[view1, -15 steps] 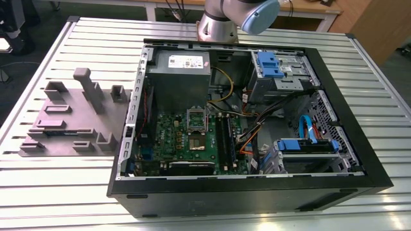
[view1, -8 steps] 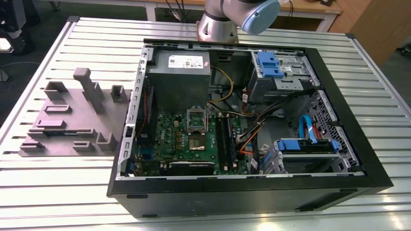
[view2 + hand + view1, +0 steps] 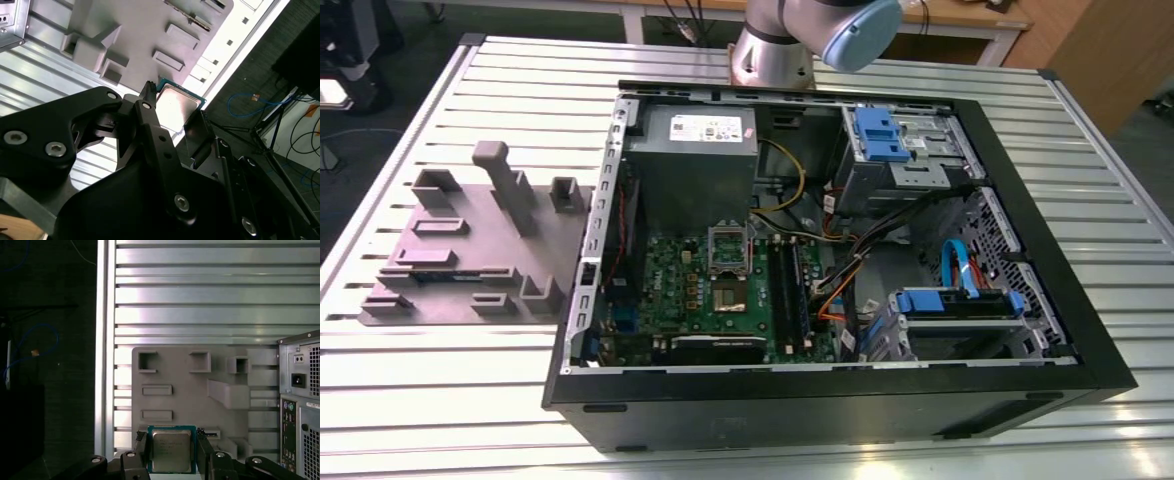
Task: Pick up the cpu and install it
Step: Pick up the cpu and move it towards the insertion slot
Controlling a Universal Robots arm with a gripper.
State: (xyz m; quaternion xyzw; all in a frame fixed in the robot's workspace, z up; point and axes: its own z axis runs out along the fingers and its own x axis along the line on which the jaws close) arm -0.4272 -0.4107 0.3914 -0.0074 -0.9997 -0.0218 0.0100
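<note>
Gripper [image 3: 172,440] clamped on cpu [image 3: 171,454] in both wrist views | apparently above grey fixture [image 3: 200,390] | exterior view: motherboard [image 3: 674,285] in case [image 3: 854,410]

Exterior view: high over computer case [image 3: 841,400]. Both wrist views: close, sharing grey fixture [image 3: 190,400].

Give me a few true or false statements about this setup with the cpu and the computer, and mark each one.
1. The tool grips the cpu by two opposite edges. True.
2. The case is closed. False: its side is open and the motherboard shows.
3. The fixture lies on the table, at the exterior view's left of the case. True.
4. The drive latches are red. False: they are blue.
</note>
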